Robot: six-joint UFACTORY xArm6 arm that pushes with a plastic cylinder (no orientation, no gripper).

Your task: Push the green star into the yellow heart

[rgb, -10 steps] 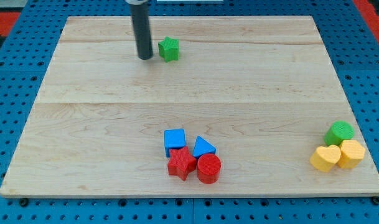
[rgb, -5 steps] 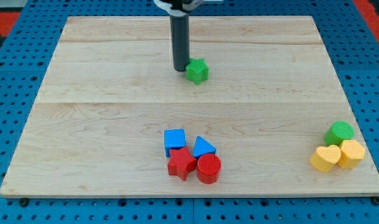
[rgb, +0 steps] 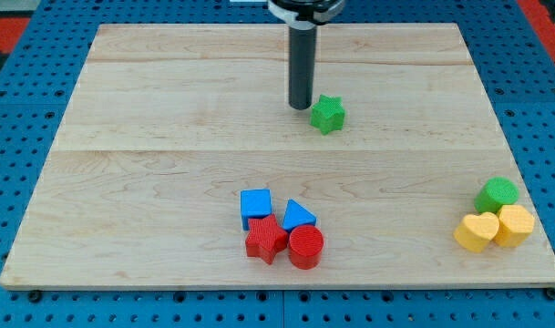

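The green star lies on the wooden board, above and right of its middle. My tip is just to the star's upper left, touching or almost touching it. The yellow heart sits near the board's lower right corner, far from the star, down and to the view's right.
A yellow block touches the heart's right side and a green round block sits just above them. A cluster of a blue square, blue triangle, red star and red cylinder lies at the bottom middle.
My tip has moved right and down across the board, pushing the green star with it from the upper left area toward the middle right.
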